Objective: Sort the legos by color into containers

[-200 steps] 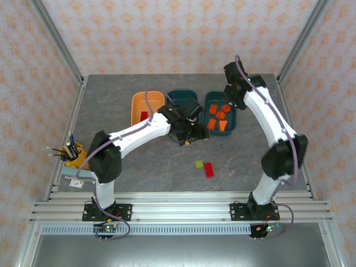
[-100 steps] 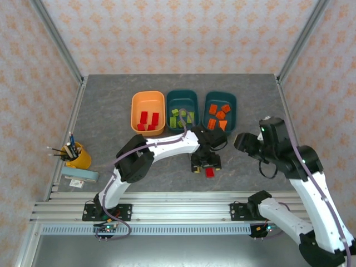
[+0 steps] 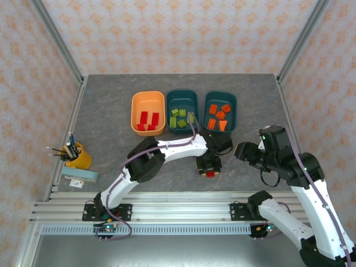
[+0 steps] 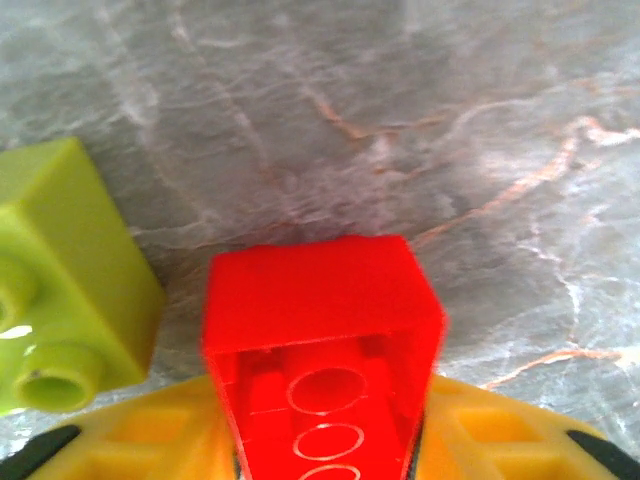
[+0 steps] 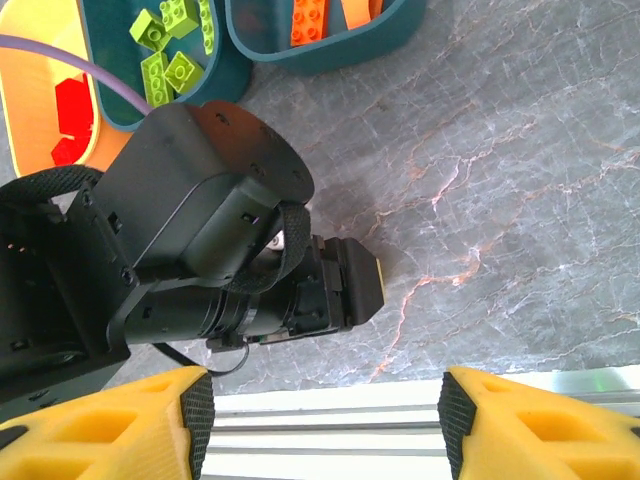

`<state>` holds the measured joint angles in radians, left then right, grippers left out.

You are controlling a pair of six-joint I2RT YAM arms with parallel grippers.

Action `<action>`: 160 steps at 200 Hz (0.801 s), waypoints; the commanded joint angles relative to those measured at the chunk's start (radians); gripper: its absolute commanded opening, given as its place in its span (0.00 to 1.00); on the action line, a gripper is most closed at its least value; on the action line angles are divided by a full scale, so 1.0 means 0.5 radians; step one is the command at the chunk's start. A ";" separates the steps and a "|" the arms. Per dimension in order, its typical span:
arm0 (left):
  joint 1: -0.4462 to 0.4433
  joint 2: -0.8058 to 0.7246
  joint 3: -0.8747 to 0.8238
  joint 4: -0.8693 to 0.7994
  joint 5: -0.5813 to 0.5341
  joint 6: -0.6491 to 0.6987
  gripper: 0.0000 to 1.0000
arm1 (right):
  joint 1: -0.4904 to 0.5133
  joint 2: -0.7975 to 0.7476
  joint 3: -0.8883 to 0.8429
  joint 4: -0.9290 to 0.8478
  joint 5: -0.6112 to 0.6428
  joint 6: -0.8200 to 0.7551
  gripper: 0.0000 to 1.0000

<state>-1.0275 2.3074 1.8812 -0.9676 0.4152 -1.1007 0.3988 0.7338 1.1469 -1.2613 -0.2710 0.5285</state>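
Trays stand in a row across the middle of the table [image 3: 111, 100], nearer its far edge than its near one. The orange tray [image 3: 135, 114] on the left holds red bricks [image 3: 148, 119]. The middle teal tray [image 3: 182, 95] holds green bricks [image 3: 179, 118], and the right teal tray [image 3: 220, 95] holds orange bricks [image 3: 218, 119].

Well in front of the trays, toward the near edge and a little right of centre, the left gripper [image 3: 209, 165] is down at the surface over a loose red brick [image 4: 320, 300]. In the left wrist view the brick sits on the table between the two yellow fingers [image 4: 150, 440], open underside toward the camera. Whether the fingers press against both of its sides is hard to judge, as they meet the bottom edge of that view there. A single green brick [image 4: 60, 280] lies on the table just beside the red one, on its left in the wrist view, the two close but apart.

The right gripper [image 3: 242, 151] hangs above the table to the right of the left gripper, nearer the right edge. Its fingers [image 5: 130, 420] are spread wide with nothing between them. Its camera looks down on the left arm's wrist and the near ends of the trays.
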 commanded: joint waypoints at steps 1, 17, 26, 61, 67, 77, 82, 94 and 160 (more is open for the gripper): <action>-0.010 0.064 0.066 -0.046 -0.076 0.024 0.37 | 0.012 -0.032 -0.027 -0.054 -0.010 0.034 0.62; -0.013 0.064 0.090 -0.065 -0.095 0.052 0.32 | 0.012 -0.040 -0.025 -0.057 -0.003 0.046 0.62; -0.013 0.059 0.106 -0.077 -0.106 0.067 0.30 | 0.012 -0.046 -0.024 -0.057 0.006 0.045 0.62; -0.007 -0.021 0.185 -0.151 -0.199 0.152 0.25 | 0.013 -0.071 -0.027 -0.084 0.119 0.053 0.62; -0.001 -0.053 0.192 -0.166 -0.231 0.168 0.25 | 0.012 -0.070 -0.027 -0.079 0.133 0.058 0.62; 0.018 -0.121 0.195 -0.193 -0.279 0.192 0.25 | 0.013 -0.060 -0.024 -0.063 0.136 0.071 0.62; 0.029 -0.158 0.192 -0.203 -0.303 0.205 0.25 | 0.013 -0.054 -0.026 -0.049 0.125 0.082 0.62; 0.076 -0.252 0.162 -0.226 -0.341 0.229 0.26 | 0.012 -0.050 -0.048 0.021 0.076 0.115 0.62; 0.562 -0.775 -0.114 -0.313 -0.384 0.566 0.26 | 0.011 -0.081 -0.386 0.966 -0.609 0.264 0.62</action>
<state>-0.8387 2.0048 1.8690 -1.0542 0.2745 -0.9241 0.3988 0.7021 0.9897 -0.9920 -0.4633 0.6369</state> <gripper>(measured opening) 0.336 0.618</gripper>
